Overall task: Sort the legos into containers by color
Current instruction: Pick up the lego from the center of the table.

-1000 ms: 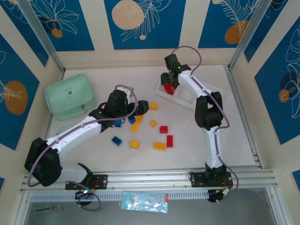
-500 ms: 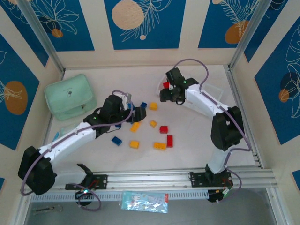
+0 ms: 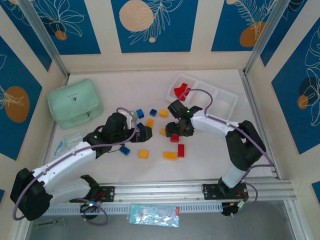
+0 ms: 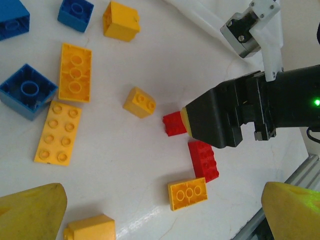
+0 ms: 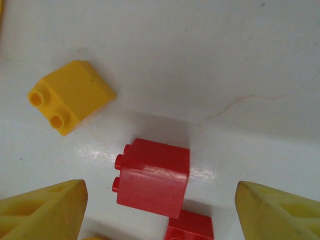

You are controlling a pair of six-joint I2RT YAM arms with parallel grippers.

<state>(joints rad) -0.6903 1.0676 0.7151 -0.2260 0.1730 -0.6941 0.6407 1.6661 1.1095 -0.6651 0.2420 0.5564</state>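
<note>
Your right gripper (image 5: 161, 189) hangs with its fingers spread wide, gripping nothing. One red brick (image 5: 152, 177) sits on the table (image 5: 225, 60) directly between them, clear of both fingers. A second red brick (image 5: 190, 227) lies just beside it, back toward the palm. One small yellow brick (image 5: 70, 102) lies past the fingertips, toward the finger at the left of the wrist view.

Your left gripper (image 4: 163, 196) is likewise spread open and empty. Ahead of it you can count six yellow bricks (image 4: 75, 72), three blue bricks (image 4: 27, 90) and the same two red ones. The right gripper's black body reaches in over the first red brick and hides one edge of it from the left wrist camera.

From above, the one white tray (image 3: 225, 100) stands beyond the right gripper, close to it, with three compartments in a row. Red pieces (image 3: 181, 91) lie in the end compartment nearest that gripper, too bunched to count. The right arm's cable (image 3: 202, 91) crosses in front of the tray's middle. One mint green case (image 3: 75, 102) lies well off the left gripper's outer side.
</note>
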